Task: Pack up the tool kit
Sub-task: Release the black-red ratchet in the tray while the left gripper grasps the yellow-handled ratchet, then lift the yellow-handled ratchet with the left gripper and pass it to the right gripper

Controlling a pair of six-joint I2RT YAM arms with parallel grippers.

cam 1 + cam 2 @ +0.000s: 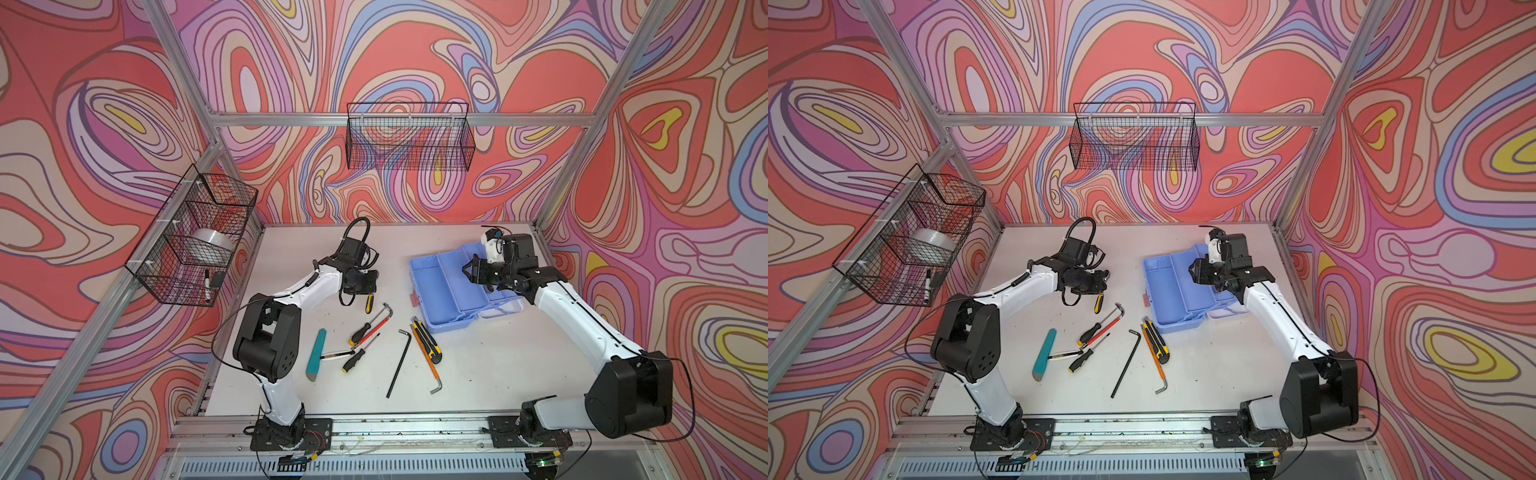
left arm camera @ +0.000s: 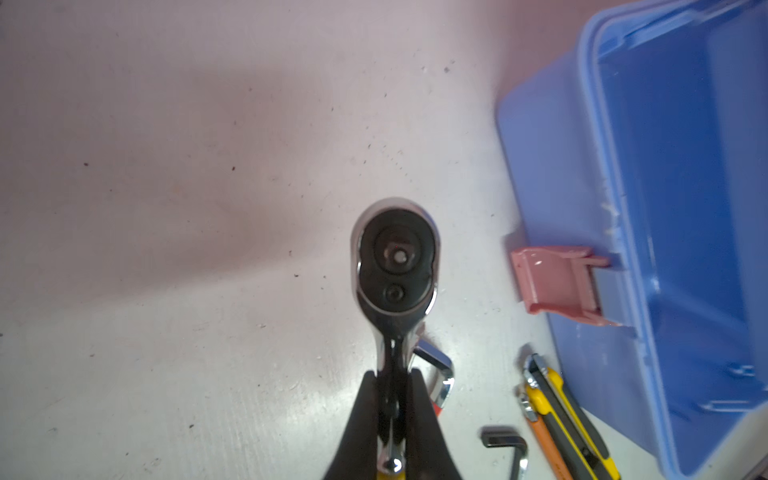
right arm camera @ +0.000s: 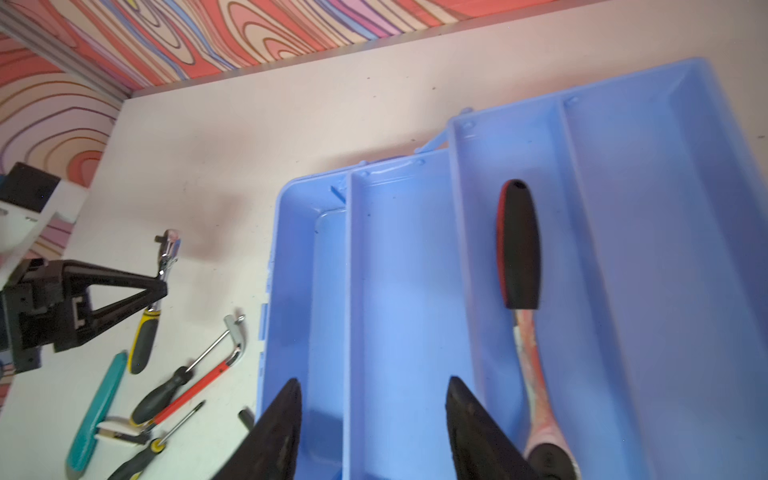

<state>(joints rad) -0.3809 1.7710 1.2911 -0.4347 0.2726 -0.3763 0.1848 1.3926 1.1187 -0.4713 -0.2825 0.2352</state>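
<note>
The tool kit's periwinkle-blue box stands open at the right of the table, trays spread and pink latch hanging at its side. A tool with a black-and-red grip lies in one tray. My right gripper hovers open over the trays with nothing between its fingers. My left gripper is shut on the shaft of a chrome ratchet wrench with a yellow-and-black handle, held over the table left of the box. Loose tools lie in front: screwdrivers, a teal knife, a yellow-black utility knife and hex keys.
A black wire basket hangs on the back wall. Another basket on the left wall holds a tape roll and a marker. A red-sleeved hex key lies among the tools. An aluminium rail runs along the table's front edge.
</note>
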